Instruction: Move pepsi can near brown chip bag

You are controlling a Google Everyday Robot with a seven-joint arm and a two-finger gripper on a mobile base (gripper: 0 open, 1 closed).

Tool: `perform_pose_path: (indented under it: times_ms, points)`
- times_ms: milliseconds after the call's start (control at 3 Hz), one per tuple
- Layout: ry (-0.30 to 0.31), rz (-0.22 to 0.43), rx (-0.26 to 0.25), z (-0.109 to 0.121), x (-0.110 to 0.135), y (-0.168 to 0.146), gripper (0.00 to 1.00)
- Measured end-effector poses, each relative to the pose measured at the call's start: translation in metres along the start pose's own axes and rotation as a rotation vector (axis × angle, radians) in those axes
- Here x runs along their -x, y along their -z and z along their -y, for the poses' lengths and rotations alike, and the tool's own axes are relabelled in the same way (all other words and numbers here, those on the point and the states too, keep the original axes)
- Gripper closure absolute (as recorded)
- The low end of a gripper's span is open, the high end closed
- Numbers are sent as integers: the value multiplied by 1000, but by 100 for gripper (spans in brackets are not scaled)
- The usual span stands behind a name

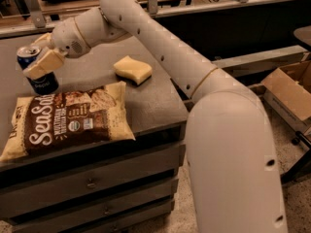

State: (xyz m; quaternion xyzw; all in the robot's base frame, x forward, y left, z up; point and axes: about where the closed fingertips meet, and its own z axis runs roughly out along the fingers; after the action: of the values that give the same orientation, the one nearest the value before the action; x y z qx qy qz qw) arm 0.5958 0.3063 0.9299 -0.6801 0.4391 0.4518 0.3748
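Clearly the gripper (pixel 38 57), closed around the upright pepsi can (pixel 43 84), holds it just beyond the far left corner of the brown chip bag (pixel 68 123), which lies flat, its long axis running left to right.

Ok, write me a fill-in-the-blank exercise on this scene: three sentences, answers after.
1. The gripper, just behind the far edge of the brown chip bag, is shut on the pepsi can, whose body is dark ____.
2. The white script on the brown chip bag reads Sea ____.
3. The sponge lying on the table is pale ____.
Missing words: blue; Salt; yellow.
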Motion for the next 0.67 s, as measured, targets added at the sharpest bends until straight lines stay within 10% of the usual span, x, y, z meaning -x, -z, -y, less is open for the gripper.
perform_pose_path:
  times_ms: [667]
  points:
    - [-15, -74, -22, -18, -16, 0, 82]
